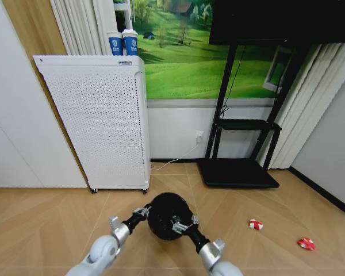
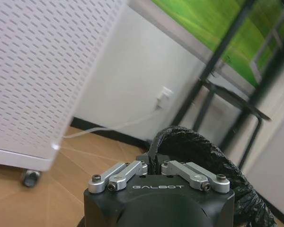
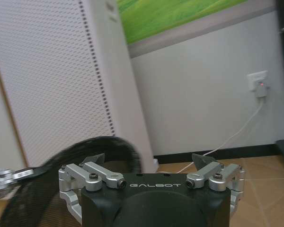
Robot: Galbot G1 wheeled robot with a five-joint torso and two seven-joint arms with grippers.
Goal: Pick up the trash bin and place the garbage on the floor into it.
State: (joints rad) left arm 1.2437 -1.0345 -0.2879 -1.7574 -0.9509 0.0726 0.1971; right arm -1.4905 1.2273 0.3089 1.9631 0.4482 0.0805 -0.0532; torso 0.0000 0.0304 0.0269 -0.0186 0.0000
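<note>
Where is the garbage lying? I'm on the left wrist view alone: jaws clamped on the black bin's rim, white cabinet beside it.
Observer: Head view has two red-and-white wrappers on the floor, to the robot's right of the trash bin.
Operator: What is my right gripper doing?
Observer: The right gripper sits at the bin's rim on the robot's right side, jaws open.
Operator: Anything on the cabinet?
Observer: Two blue-and-white paper cups stand on top of the cabinet.
</note>
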